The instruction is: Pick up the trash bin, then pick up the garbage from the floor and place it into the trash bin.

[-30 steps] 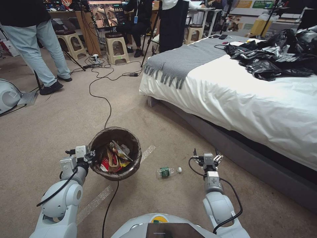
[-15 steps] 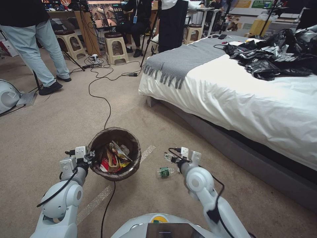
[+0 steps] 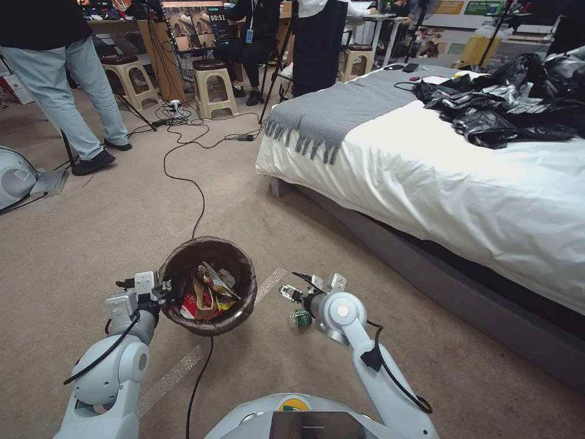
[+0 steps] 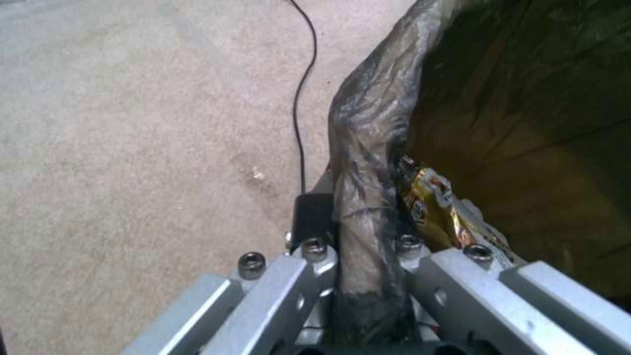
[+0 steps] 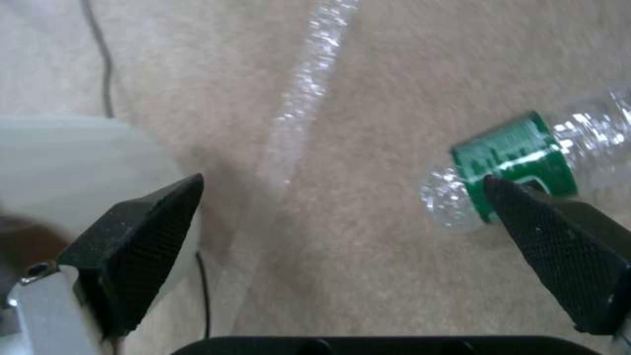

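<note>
The trash bin (image 3: 183,259), white with a dark bag over its rim, hangs just above the carpet. My left gripper (image 3: 159,291) is shut on its near-left rim; the left wrist view shows the bagged rim (image 4: 368,148) clamped between the jaws (image 4: 368,276). Inside lie a red cup and yellow wrappers (image 3: 207,292), and one wrapper (image 4: 431,202) sits close to the jaws. A clear green-labelled bottle (image 3: 300,317) lies on the floor right of the bin. My right gripper (image 3: 291,291) hovers open just above it. In the right wrist view the bottle (image 5: 519,162) lies by one fingertip (image 5: 526,212), off-centre of the right gripper (image 5: 343,180).
A white bed (image 3: 457,183) with a grey frame fills the right side. A black cable (image 3: 195,201) runs over the carpet and under the bin. A clear tape strip (image 3: 170,375) crosses the floor. Stools and standing people are at the back, and a white device (image 3: 12,177) is far left.
My right arm has swung left and down from beside the bed toward the bottle, gripper open. The left gripper keeps holding the bin, which has shifted only slightly.
</note>
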Robot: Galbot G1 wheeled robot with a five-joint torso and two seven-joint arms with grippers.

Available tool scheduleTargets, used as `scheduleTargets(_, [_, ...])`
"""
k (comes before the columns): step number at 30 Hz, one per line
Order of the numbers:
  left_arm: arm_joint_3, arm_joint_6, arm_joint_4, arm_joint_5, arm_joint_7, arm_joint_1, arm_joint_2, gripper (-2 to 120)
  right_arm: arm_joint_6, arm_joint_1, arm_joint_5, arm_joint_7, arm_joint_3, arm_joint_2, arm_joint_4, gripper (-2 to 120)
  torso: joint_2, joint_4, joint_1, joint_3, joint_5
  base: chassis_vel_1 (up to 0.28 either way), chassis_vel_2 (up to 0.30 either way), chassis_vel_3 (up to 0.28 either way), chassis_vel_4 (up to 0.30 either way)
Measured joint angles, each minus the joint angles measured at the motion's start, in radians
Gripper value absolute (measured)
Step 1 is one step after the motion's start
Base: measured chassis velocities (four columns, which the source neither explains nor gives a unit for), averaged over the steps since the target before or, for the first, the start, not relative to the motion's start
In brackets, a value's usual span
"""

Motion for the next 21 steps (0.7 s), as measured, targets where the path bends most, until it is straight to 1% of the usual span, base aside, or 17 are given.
scheduleTargets(2, [0.000,0.000,-0.001,0.000,0.000,-0.001,0.001,0,0.013,-0.005,-0.012,0.000,0.021,0.019,-0.044,100,0.000,0.0001,0.000,0.000,0.0001,0.000,0.000,0.000,0.000])
scheduleTargets(4, [0.000,0.000,-0.002,0.000,0.001,-0.001,0.002,0,0.020,-0.008,-0.019,-0.001,0.028,0.023,-0.057,100,0.000,0.0001,0.000,0.000,0.0002,0.000,0.000,0.000,0.000])
scheduleTargets(5, [0.000,0.000,-0.002,0.000,0.001,-0.001,0.003,0,0.035,-0.016,-0.037,-0.005,0.049,0.031,-0.077,100,0.000,0.0000,0.000,0.000,0.0002,0.000,0.000,0.000,0.000])
scheduleTargets(10, [0.003,-0.001,0.001,0.001,0.004,-0.001,0.003,0,0.075,-0.046,-0.052,-0.025,0.113,0.042,-0.075,100,0.000,0.0000,0.000,0.000,0.0003,0.000,0.000,0.000,0.000])
scheduleTargets(15, [0.013,-0.002,0.006,0.007,0.006,-0.003,-0.003,0,0.088,-0.048,-0.074,-0.040,0.145,0.043,-0.083,100,0.000,0.0000,0.000,0.000,0.0001,0.000,0.000,0.000,0.000])
scheduleTargets(17, [0.017,-0.003,0.007,0.011,0.007,-0.003,-0.006,0,0.096,-0.043,-0.079,-0.048,0.171,0.048,-0.101,100,0.000,-0.0001,0.000,0.000,0.0002,0.000,0.000,0.000,0.000])
scheduleTargets(21, [0.015,-0.003,0.007,0.011,0.010,-0.005,-0.004,0,0.112,-0.031,-0.078,-0.064,0.186,0.050,-0.137,100,0.000,0.0001,0.000,0.000,0.0002,0.000,0.000,0.000,0.000])
